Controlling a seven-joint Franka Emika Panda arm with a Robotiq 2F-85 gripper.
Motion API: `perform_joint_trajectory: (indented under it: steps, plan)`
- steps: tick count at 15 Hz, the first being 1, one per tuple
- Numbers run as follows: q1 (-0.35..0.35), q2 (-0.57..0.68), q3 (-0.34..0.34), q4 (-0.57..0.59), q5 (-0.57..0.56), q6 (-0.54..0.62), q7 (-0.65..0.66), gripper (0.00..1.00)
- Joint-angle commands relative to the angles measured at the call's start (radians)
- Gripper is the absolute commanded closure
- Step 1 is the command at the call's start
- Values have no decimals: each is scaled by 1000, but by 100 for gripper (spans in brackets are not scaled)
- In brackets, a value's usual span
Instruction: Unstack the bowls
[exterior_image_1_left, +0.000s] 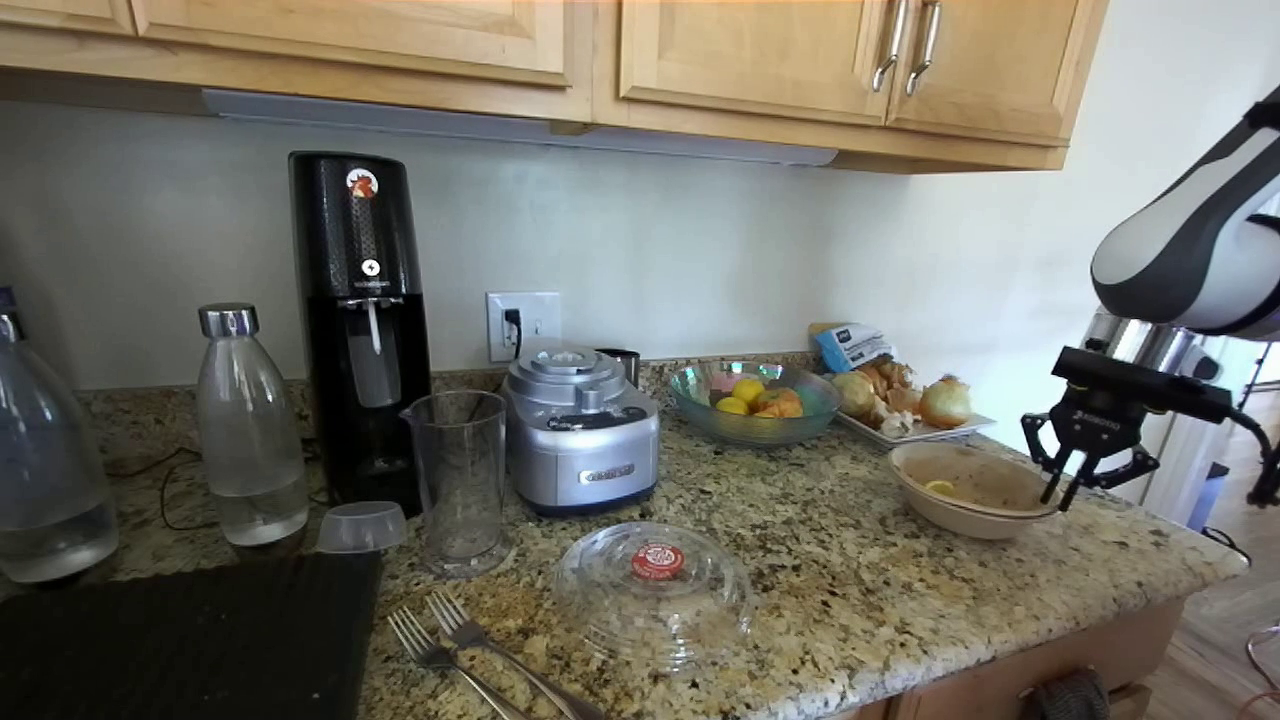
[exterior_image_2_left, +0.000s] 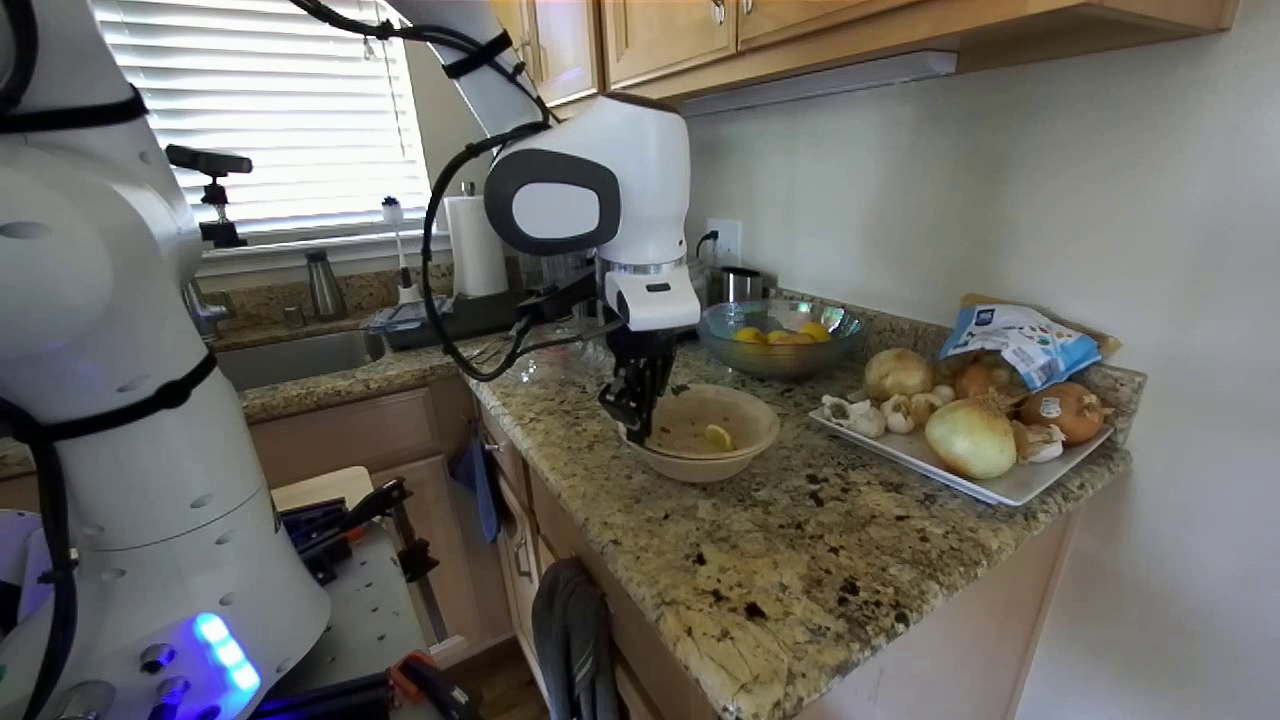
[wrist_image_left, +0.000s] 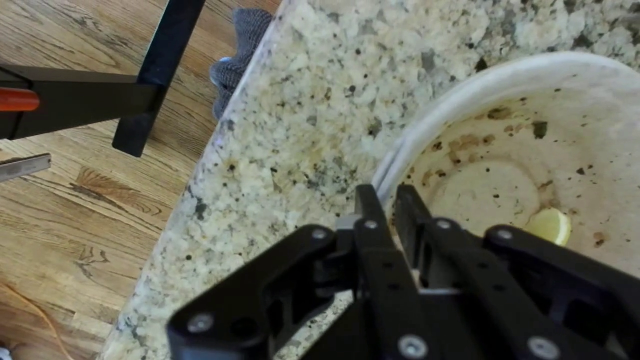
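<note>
Both exterior views: beige bowls (exterior_image_2_left: 690, 425) nested near the glass fruit bowl (exterior_image_2_left: 780, 357)
Lemon wedge (exterior_image_2_left: 718, 437) inside the upper one; Robotiq gripper (wrist_image_left: 386, 191) straddles their rim; whether it is clenched, I cannot tell

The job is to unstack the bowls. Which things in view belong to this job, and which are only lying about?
Belong to the job:
nested beige bowls
gripper, at their rim

Only lying about:
citrus piece, in the top bowl
glass bowl of fruit
plate of onions and garlic
two forks
clear domed cover
</note>
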Motion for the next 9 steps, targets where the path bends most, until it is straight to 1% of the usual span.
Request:
perform_joint_trajectory:
  steps: [1, 4, 5, 6, 7, 9]
  plan:
    - [19, -65, -13, -26, 19, 6, -27, 54]
    - [17, -113, -12, -38, -4, -5, -26, 35]
    - [14, -129, -15, -36, -11, -38, -30, 29]
    - [14, -148, -20, -32, 0, -84, -45, 22]
    - [15, -164, -22, -31, 12, -116, -47, 16]
    - [16, -180, -17, -35, 25, -123, -20, 3]
